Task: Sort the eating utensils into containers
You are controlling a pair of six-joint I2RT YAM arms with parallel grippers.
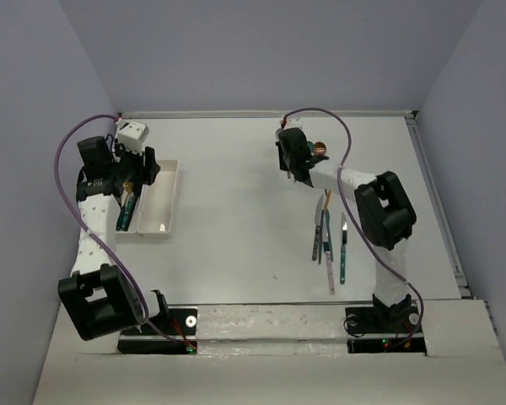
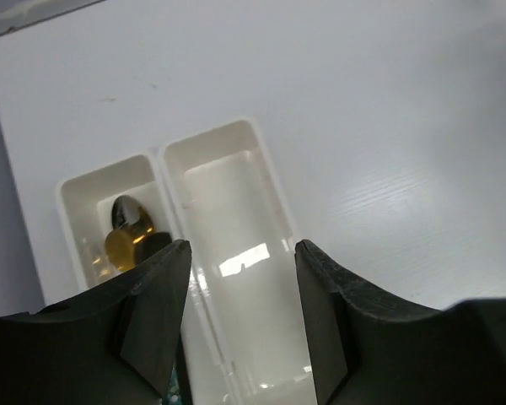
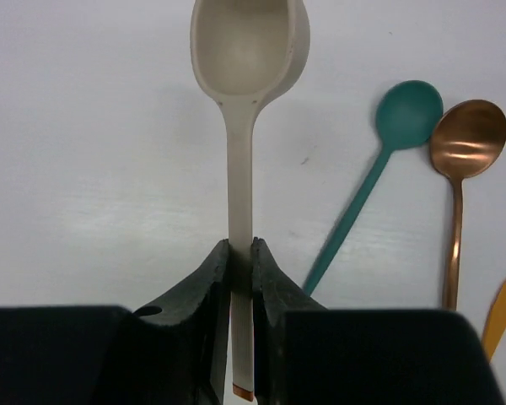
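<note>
Beige spoon [image 3: 241, 143]: right pincer [image 3: 240, 249] clamped on its handle near the tail end, bowl pointing away from me. Can't tell if it's off the bench [image 3: 93, 169] or resting on it. Just right of it, a teal spoon [image 3: 407, 116] and a copper spoon [image 3: 468, 137] lie on the bench, bowls nearly touching. A yellow handle [image 3: 503, 310] sits at the frame edge, type unclear. Closer to my bases, a loose bunch of utensils [image 1: 325, 240] lies beside my right arm, handles roughly toward me.

White trays [image 1: 162, 198]: joined pair at the bench's left side, well apart from the beige spoon. Left pincer [image 2: 242, 246] hangs over them, jaws apart, gripping nothing. The left compartment holds a gold spoon [image 2: 126, 246] and a dark spoon [image 2: 126, 211]. The right compartment shows between the jaws.
</note>
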